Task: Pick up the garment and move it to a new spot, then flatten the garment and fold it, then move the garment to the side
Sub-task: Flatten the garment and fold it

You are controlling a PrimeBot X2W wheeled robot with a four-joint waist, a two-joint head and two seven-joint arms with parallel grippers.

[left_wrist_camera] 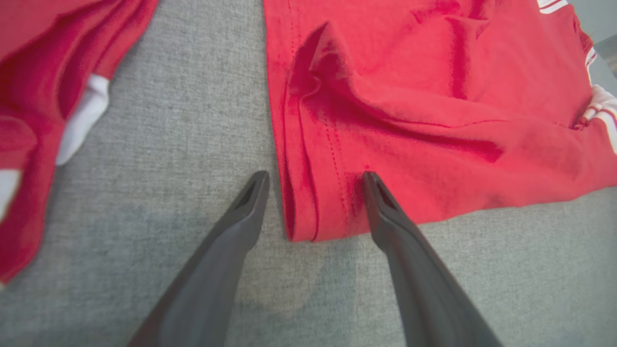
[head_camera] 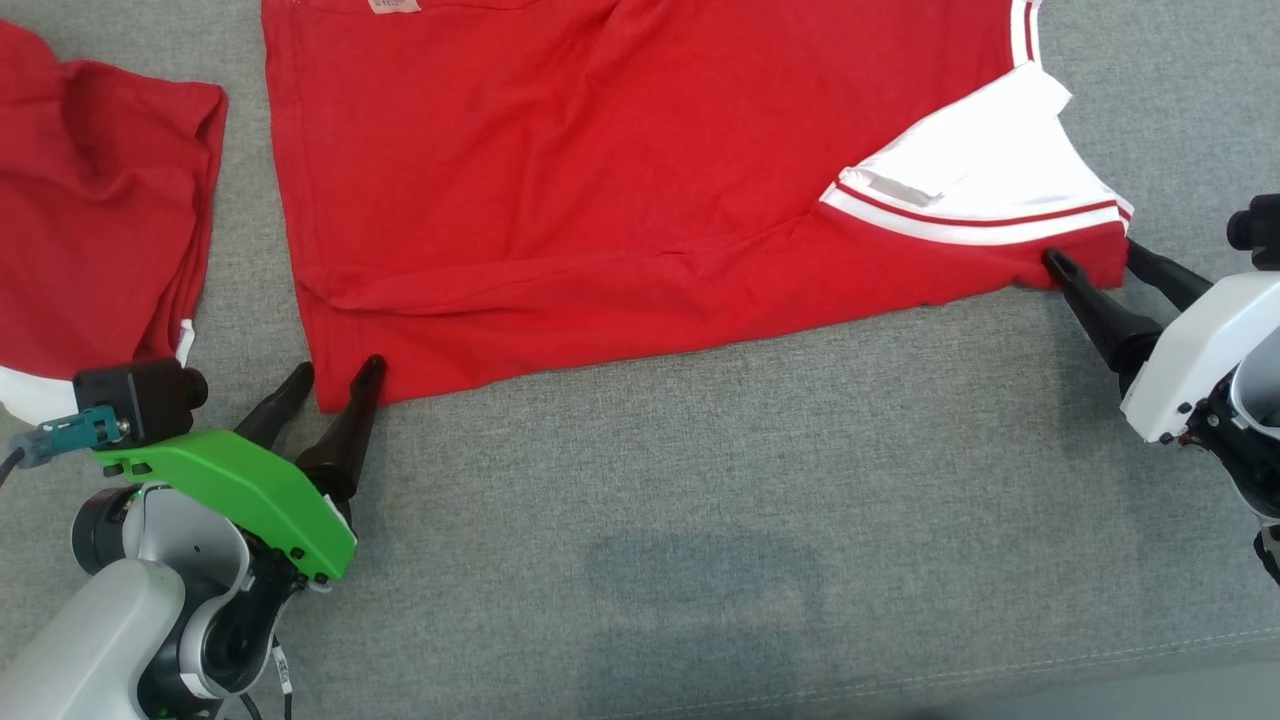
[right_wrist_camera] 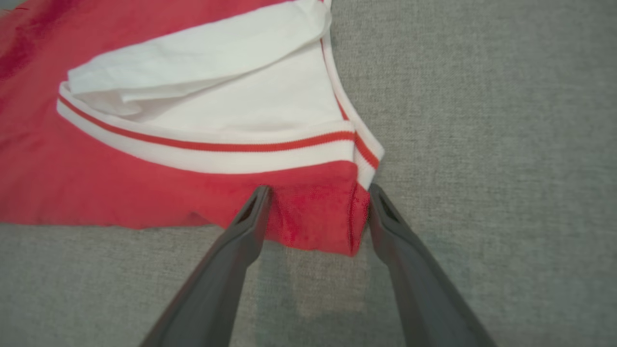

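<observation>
The red shirt [head_camera: 600, 180] lies spread on the grey cloth surface [head_camera: 700, 450], its long axis running left to right across the head view; the hem end points to the robot's left and the white sleeve [head_camera: 980, 160], banded with a red stripe, points to its right. The near edge slants, lower at the hem corner and higher at the sleeve; a long crease runs just inside that edge.

The left gripper [head_camera: 337, 368] has its fingers spread apart at the hem corner; in the left wrist view [left_wrist_camera: 315, 176] that corner of the shirt [left_wrist_camera: 434, 120] sits between them, one tip on bare grey cloth, the other over the red fabric, clamped on nothing. The right gripper [head_camera: 1093, 252] is likewise spread, its tips flanking the small red corner below the white sleeve; the right wrist view [right_wrist_camera: 318, 189] shows the shirt [right_wrist_camera: 120, 193] corner in the gap and the sleeve [right_wrist_camera: 231, 96] folded back above.

A second red garment [head_camera: 90, 200] lies crumpled to the left, apart from the shirt across a strip of grey, with white showing at its lower edge; nothing lies between the grippers and the shirt.

The shirt's far side is cut off by the top of the head view; a small label [head_camera: 393, 6] there is unreadable; whether the fingertips press the fabric cannot be told.
</observation>
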